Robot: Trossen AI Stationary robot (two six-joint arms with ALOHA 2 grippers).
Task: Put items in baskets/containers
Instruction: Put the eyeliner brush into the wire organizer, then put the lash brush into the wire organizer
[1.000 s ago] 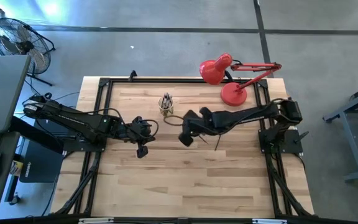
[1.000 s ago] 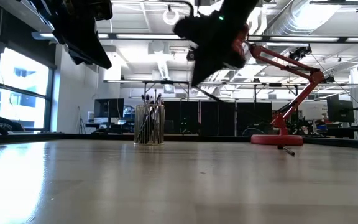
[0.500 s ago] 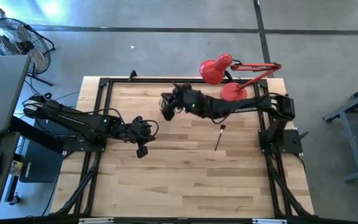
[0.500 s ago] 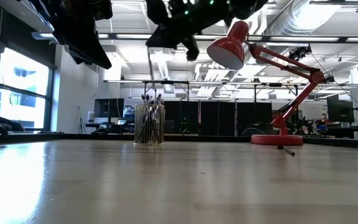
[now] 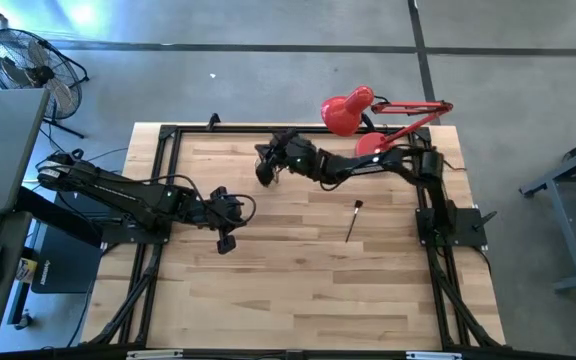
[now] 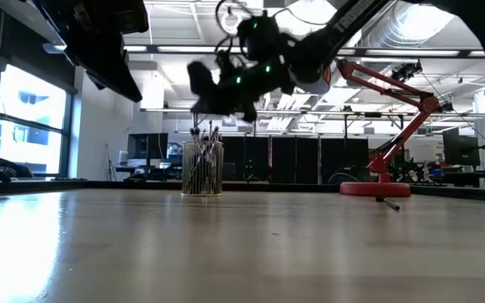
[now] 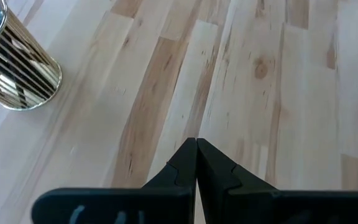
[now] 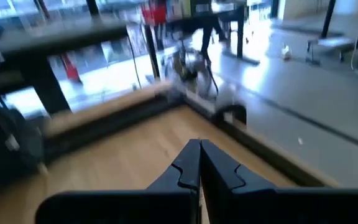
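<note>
The clear yellowish cup stands upright on the table toward its far edge, with several thin dark sticks upright inside it. It also shows in the left wrist view as the cup. One loose stick lies flat on the table right of centre, near the lamp base; the low view shows this stick too. My right gripper hovers above the cup and hides it from above. In its wrist view the right gripper is shut, with no stick showing between the fingers. My left gripper is shut and waits left of centre.
A red desk lamp stands at the far right corner on its round base, with its head over the far edge. A black frame runs round the table. Bare wood spreads across the near half.
My right gripper has swung from the middle of the table, beside the loose stick, toward the far edge and the left, ending above the cup, and it has tipped over as it went. The loose stick has stayed where it lay.
</note>
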